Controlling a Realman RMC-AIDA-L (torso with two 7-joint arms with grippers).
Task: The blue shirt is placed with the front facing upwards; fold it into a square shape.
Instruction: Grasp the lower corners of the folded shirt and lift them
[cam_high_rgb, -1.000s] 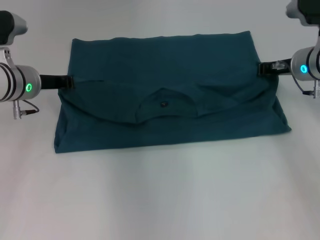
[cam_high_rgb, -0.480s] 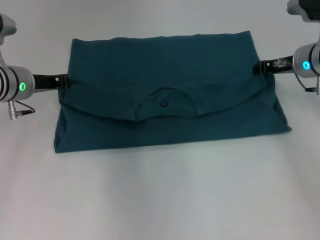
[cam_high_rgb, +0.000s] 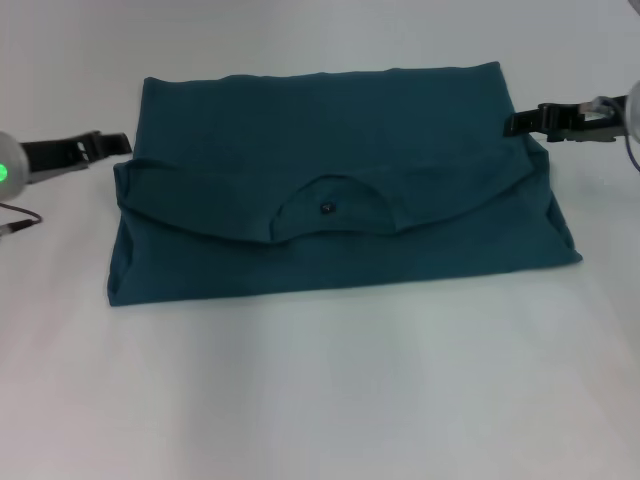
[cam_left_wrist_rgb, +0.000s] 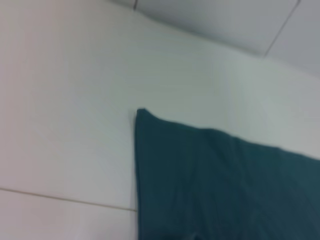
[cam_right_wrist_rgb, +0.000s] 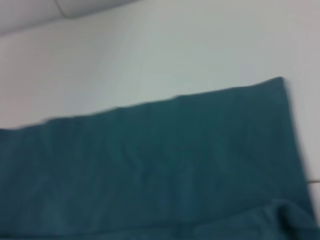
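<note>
Head view shows the dark teal-blue cotton shirt (cam_high_rgb: 340, 215) lying on the white table (cam_high_rgb: 320, 400), its collar part folded down over the body, with the neckline and small dark tag near the shirt's middle. The left gripper (cam_high_rgb: 95, 147) is just beside the shirt's left edge and the right gripper (cam_high_rgb: 530, 122) is at its right edge; I cannot tell if either claw is open or closed. The folded flap looks curved, so I think the next fold may come out uneven and not square.

A plain white table (cam_high_rgb: 320, 400) is filling the head view, its bare surface stretching widest toward 6 o'clock. In the left wrist view a thin seam line (cam_left_wrist_rgb: 65, 199) is running across the white surface toward 9 o'clock. Another seam (cam_right_wrist_rgb: 95, 9) is showing in the right wrist view.
</note>
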